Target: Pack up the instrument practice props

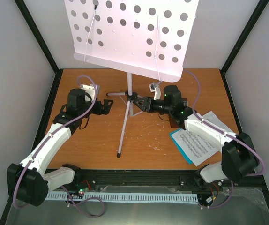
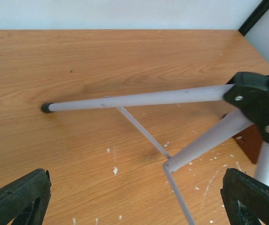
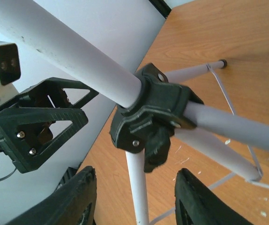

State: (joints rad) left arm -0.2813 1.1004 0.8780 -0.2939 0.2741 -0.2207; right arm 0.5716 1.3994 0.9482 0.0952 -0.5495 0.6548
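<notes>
Right end effector [image 1: 141, 104]: parted, gripping nothing, fingers [image 3: 78, 201] just short of the black plastic hub [image 3: 148, 117] of the silver-white tripod music stand with perforated grey desk [image 1: 130, 33]. Stand upright mid-tabletop [image 1: 97, 145], long axis vertical, hub immediately left of that end effector. Left end effector [image 1: 107, 105]: spread wide, empty, beyond the hub's left side, slightly farther off. White sheet music [image 1: 198, 143] over teal booklet [image 1: 179, 143], near right.

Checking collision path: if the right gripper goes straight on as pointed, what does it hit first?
The right gripper would likely meet the black hub of the music stand first, just ahead of its fingers.
</notes>
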